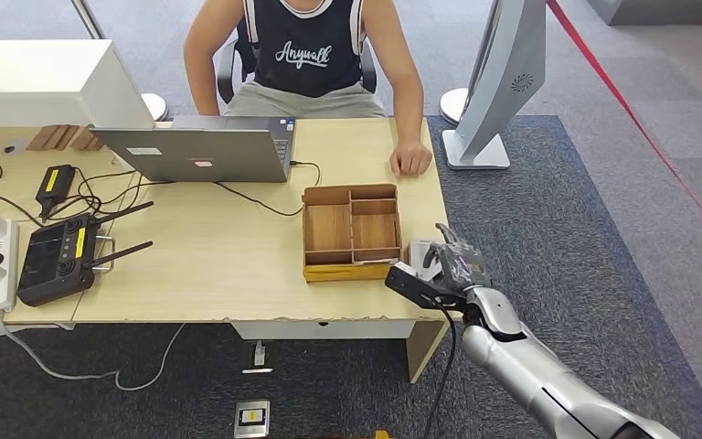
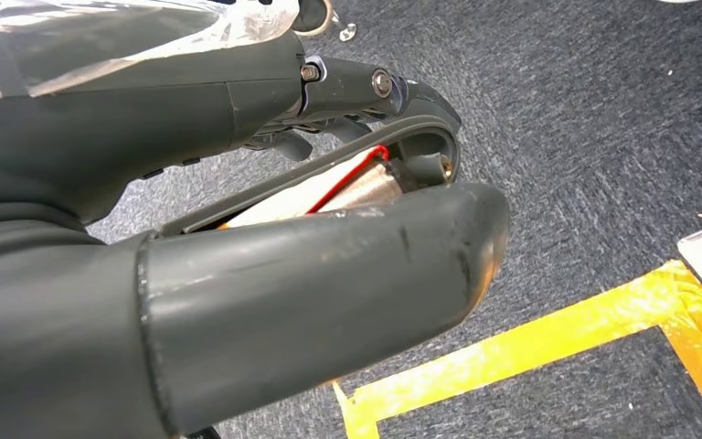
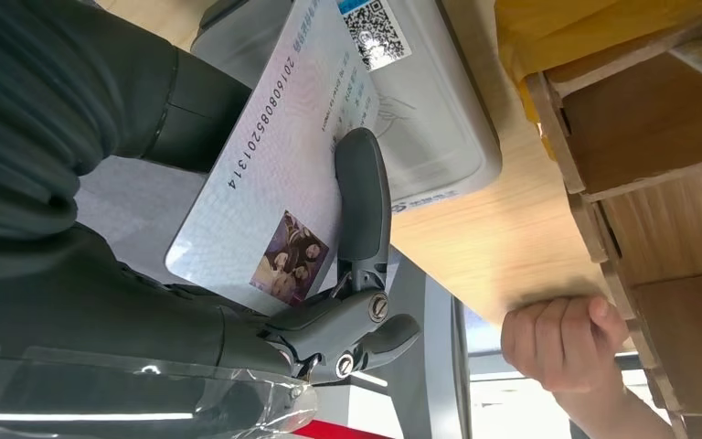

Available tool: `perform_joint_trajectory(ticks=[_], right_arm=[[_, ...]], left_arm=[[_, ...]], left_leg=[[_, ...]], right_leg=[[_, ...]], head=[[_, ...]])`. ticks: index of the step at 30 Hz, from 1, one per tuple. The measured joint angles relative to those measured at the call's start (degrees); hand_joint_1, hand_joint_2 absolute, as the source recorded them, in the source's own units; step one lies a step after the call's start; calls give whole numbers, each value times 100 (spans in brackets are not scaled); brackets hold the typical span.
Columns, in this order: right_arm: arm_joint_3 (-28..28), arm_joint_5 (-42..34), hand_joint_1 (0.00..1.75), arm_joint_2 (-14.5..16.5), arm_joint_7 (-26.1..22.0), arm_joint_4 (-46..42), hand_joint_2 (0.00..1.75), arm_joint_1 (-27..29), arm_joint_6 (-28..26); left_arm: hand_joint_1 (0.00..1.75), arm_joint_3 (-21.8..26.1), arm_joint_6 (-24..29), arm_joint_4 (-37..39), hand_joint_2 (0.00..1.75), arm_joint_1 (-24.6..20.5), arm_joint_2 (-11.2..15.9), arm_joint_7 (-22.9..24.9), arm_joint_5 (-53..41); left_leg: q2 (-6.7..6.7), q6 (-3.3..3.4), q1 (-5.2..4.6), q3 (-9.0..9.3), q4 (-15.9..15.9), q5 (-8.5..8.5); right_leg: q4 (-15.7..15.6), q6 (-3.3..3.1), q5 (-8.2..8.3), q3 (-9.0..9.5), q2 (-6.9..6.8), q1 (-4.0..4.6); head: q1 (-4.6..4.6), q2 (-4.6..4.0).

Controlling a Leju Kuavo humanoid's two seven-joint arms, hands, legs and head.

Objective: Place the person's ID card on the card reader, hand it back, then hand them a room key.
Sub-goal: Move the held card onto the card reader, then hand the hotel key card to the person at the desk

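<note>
Right hand [image 3: 265, 302] gripping ID card [image 3: 274, 174], over card reader [image 3: 430, 119]

a light wooden counter [image 1: 219, 274] is standing on dark grey carpet [image 1: 585, 229], which is giving way to paler grey floor [image 1: 676, 55] farther back, with a red line [image 1: 640, 123] running diagonally across it. yellow tape [image 2: 530, 343] is marking the carpet below. a white kiosk stand [image 1: 498, 82] is rising just beside the counter's far corner. a white box [image 1: 37, 82] is sitting at the counter's far left. even light is falling on everything.
</note>
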Motion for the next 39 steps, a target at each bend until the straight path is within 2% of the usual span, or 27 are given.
perform_joint_trajectory(ticks=[12, 39], right_arm=[[-4, -175, 175, 126, -232, 308, 175, -4, -127], [30, -181, 175, 333, -241, 668, 175, -214, -211]], left_arm=[[0, 0, 0, -1, 0, 0, 0, 52, 52], [0, 0, 45, -2, 0, 2, -22, 88, 130]], left_leg=[[3, -2, 0, 6, 0, 2], [4, -3, 0, 11, 0, 4]], right_leg=[[0, 0, 0, 4, 2, 0], [0, -3, 3, 9, 3, 0]], head=[[0, 0], [1, 0]])
